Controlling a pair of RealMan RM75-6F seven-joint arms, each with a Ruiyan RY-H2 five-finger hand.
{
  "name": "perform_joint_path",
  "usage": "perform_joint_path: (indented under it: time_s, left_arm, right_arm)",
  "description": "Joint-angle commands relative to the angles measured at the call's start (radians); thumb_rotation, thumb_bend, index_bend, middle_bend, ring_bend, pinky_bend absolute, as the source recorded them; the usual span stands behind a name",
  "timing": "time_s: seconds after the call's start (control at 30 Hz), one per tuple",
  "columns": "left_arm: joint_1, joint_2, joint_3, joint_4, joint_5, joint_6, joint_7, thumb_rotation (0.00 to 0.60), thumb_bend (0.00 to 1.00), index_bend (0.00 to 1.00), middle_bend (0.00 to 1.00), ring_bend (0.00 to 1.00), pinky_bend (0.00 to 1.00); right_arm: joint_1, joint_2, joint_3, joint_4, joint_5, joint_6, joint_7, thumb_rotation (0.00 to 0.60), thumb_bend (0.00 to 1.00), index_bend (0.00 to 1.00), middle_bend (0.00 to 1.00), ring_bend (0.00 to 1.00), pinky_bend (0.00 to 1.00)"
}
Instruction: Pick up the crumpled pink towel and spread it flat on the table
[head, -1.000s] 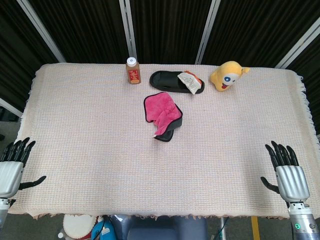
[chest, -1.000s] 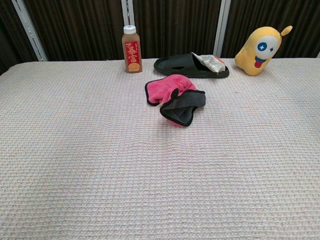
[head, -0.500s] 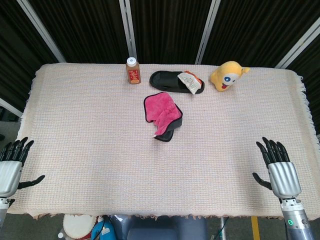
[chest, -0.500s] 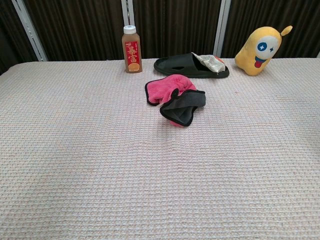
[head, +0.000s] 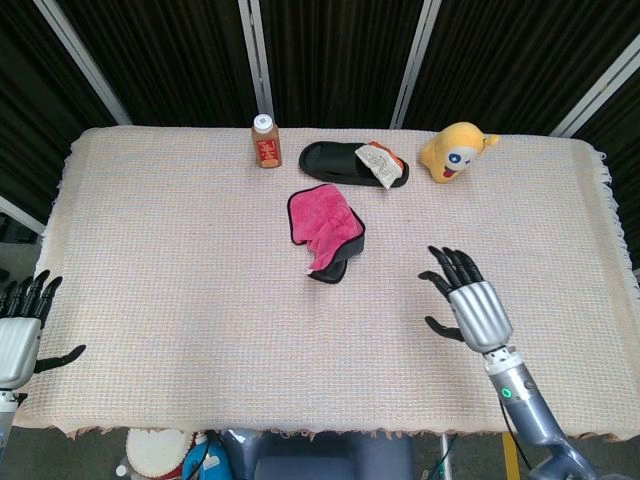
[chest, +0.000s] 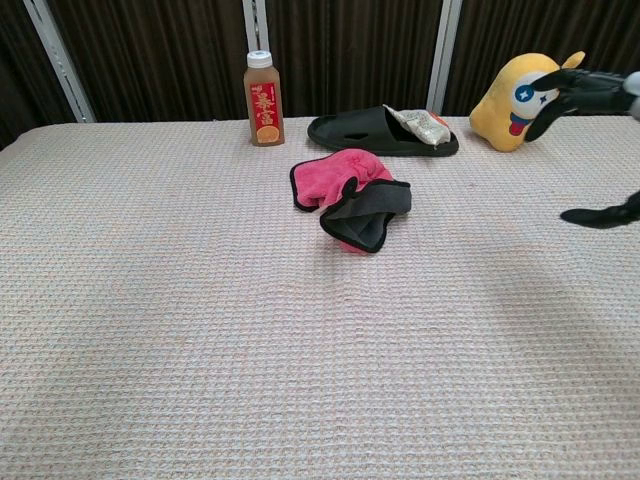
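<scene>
At the near left corner of the tabletop (head: 180, 300), the left hand (head: 20, 330) rests just off the edge, fingers spread and grasping nothing. Right hand (head: 468, 300) hovers over the cloth right of centre, released, fingers apart and pointing toward the far side, well apart from the towel. Crumpled pink towel (head: 322, 228) lies untouched near the middle of the far half, bunched, with its black trim folded over at the near end. Beyond it stand an orange-labelled bottle (head: 265, 140), a black slipper (head: 340, 162) carrying a small packet (head: 379, 163), and a yellow plush toy (head: 455, 150) along the far edge.

Step in hand, as judged: the reach toward the towel; pickup is not yet made. The next move calls for carrying the right hand left and farther out to the towel, closing on an edge or corner so that the cloth can be lifted and opened, probably with the left hand brought in for an opposite edge.

Head view shows both hands and the whole tabletop. Chest view omits the left hand, catches only the right hand's dark fingertips at its right margin, yet reveals the towel's height and the raised black-edged fold.
</scene>
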Motion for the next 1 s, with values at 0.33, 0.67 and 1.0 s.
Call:
perform_joint_path:
  time_s: [0.33,0.67,1.0]
  left_arm:
    - [-0.001,-0.001,-0.009,-0.001,-0.017,0.002,0.022,0.6,0.0,0.0,0.0,0.0,0.0]
    - [-0.004,-0.009,-0.014,0.026,-0.031,-0.005,0.032,0.6,0.0,0.0,0.0,0.0,0.0]
    - [-0.006,-0.011,-0.017,0.037,-0.03,-0.003,0.024,0.6,0.0,0.0,0.0,0.0,0.0]
  right_arm:
    - [0.217,-0.322,0.105,0.197,0.137,-0.17,-0.12,0.6,0.24,0.38,0.14,0.08,0.1]
    - [0.322,-0.473,0.162,0.371,0.189,-0.188,-0.138,0.6,0.24,0.38,0.14,0.09,0.1]
    - [0.391,-0.556,0.172,0.494,0.208,-0.202,-0.141,0.6,0.24,0.45,0.17,0.09,0.11]
